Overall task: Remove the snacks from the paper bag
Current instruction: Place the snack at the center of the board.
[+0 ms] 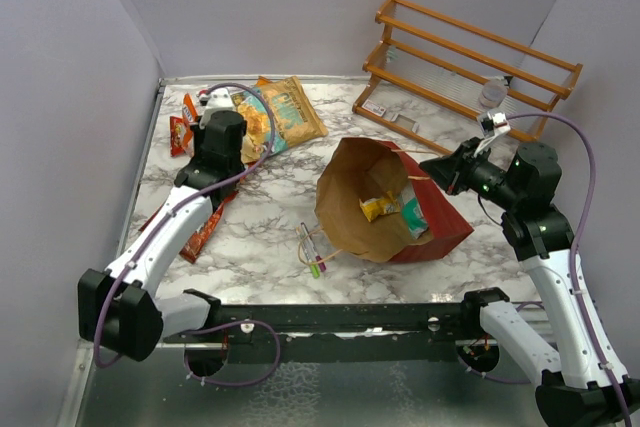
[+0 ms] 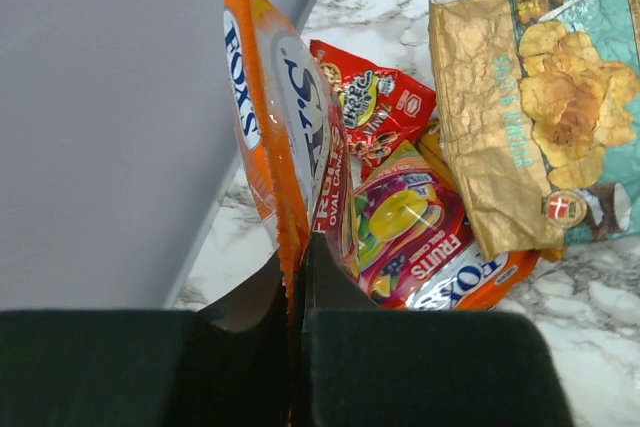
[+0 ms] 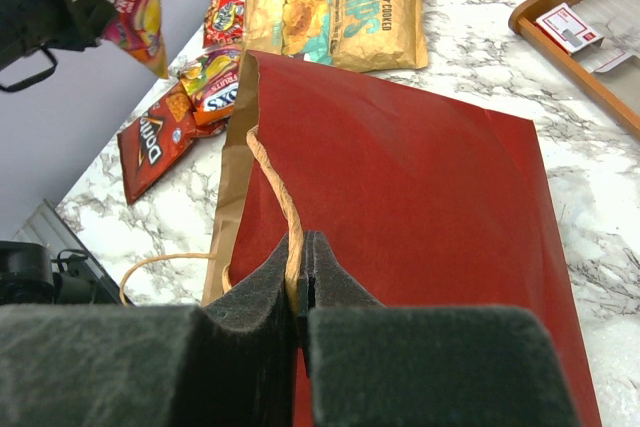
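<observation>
My left gripper (image 1: pixel 202 105) (image 2: pixel 298 247) is shut on an orange Fox's packet (image 2: pixel 270 127) and holds it above the snack pile at the back left; the packet also shows in the right wrist view (image 3: pixel 125 2). Below lie a tan-and-teal chip bag (image 1: pixel 285 112) (image 2: pixel 540 117), a small red packet (image 2: pixel 375 107), a fruits packet (image 2: pixel 410 237) and red Doritos (image 3: pixel 155 147). The paper bag (image 1: pixel 440 222) (image 3: pixel 400 197) lies on its side, mouth to the left. Inside are a yellow packet (image 1: pixel 378 208) and a teal packet (image 1: pixel 412 215). My right gripper (image 1: pixel 437 175) (image 3: pixel 300 247) is shut on its string handle (image 3: pixel 275 182).
Two marker pens (image 1: pixel 312 252) lie on the marble in front of the bag's mouth, by the loose second handle. A wooden slatted rack (image 1: pixel 470 67) stands at the back right. Grey walls close the left side and the back.
</observation>
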`<action>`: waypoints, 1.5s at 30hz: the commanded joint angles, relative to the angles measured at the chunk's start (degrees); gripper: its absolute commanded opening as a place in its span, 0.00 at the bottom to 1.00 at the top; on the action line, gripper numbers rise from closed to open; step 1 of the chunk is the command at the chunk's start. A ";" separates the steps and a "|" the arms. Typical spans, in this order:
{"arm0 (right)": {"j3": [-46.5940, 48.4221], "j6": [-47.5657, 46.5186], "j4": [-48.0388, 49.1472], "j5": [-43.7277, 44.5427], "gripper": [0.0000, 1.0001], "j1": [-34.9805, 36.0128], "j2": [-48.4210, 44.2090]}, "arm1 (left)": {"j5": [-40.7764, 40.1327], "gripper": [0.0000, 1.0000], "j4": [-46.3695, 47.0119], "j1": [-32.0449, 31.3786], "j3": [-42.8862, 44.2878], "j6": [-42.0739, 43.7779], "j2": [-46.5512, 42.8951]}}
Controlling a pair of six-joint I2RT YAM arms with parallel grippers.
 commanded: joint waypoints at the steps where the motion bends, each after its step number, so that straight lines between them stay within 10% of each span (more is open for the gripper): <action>1: -0.12 -0.63 -0.50 1.11 0.01 0.14 -0.35 | 15.66 0.00 1.45 8.95 6.10 -13.99 3.41; 14: -0.24 -0.74 -0.55 1.34 0.01 0.14 -0.55 | 41.47 0.00 11.33 23.69 4.80 -37.35 10.61; 28: -0.19 -0.68 -0.67 1.16 0.01 0.14 -0.47 | 45.60 0.00 19.06 28.86 -6.82 -39.93 13.82; 36: -0.18 -0.32 -0.21 0.25 0.01 0.14 -0.41 | 45.51 0.68 11.65 30.00 -6.47 -40.19 7.75; 45: -0.89 -3.34 1.37 -14.96 0.01 0.14 0.83 | 65.26 0.75 13.72 28.84 -12.26 -36.81 -4.22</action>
